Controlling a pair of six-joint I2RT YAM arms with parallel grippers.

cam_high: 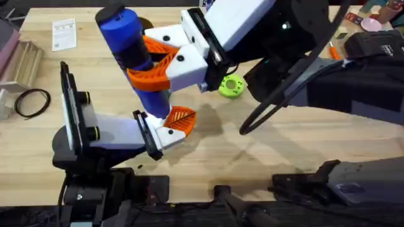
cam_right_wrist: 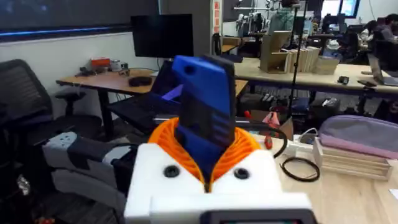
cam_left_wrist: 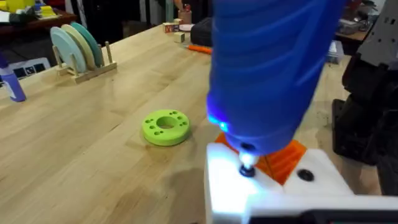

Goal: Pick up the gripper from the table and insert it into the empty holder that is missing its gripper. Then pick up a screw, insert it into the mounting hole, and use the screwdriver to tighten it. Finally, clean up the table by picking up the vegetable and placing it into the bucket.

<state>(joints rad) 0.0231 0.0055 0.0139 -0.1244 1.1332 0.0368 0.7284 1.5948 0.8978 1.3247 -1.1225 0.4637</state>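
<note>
Even indoor light, soft shadows on the table (cam_high: 284,145), close screwdriver (cam_left_wrist: 267,68) blurred, glowing blue.

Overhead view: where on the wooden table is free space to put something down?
Bare light-wood table lies right of the orange ribbed gripper finger, below the lime-green ring disc. Crowded around the blue cylindrical screwdriver.

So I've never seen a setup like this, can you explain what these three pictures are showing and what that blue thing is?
These are two robot arms at a wooden table. One picture looks down from above; the other two come from cameras on each wrist. The right end effector, white with orange pads, is shut on a blue powered screwdriver, pointing its tip down at the holder on the left end effector, where an orange finger sits. A green ring lies on the table nearby.
</note>
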